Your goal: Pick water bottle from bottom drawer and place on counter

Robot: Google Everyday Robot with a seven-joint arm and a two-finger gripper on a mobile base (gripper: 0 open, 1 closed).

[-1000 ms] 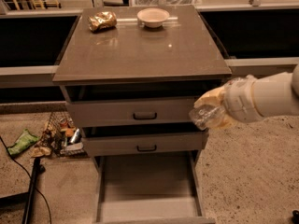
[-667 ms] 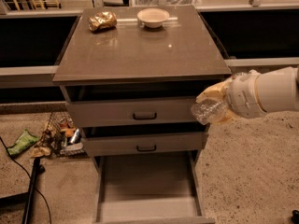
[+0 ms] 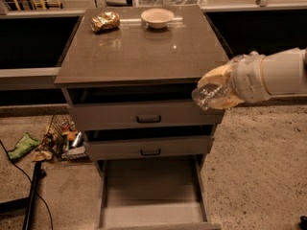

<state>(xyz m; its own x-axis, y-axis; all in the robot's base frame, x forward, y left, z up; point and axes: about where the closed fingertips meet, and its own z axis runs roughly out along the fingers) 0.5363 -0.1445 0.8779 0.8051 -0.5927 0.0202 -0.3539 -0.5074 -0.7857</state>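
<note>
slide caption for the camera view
The pincer holds the water bottle by the counter's front right corner, bottom drawer open below.

Dim, counter (image 3: 144, 56) glare, end effector (image 3: 209, 92) at right seemingly blurred.

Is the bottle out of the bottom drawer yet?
Out: the hand holds the small clear plastic bottle sideways beside the grey-brown counter.

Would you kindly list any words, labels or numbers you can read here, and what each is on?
No text can be read anywhere.
The water bottle, held by the gripper near the front right corner of the counter: label too blurred.
The gold foil packet on the counter: print illegible.
</note>
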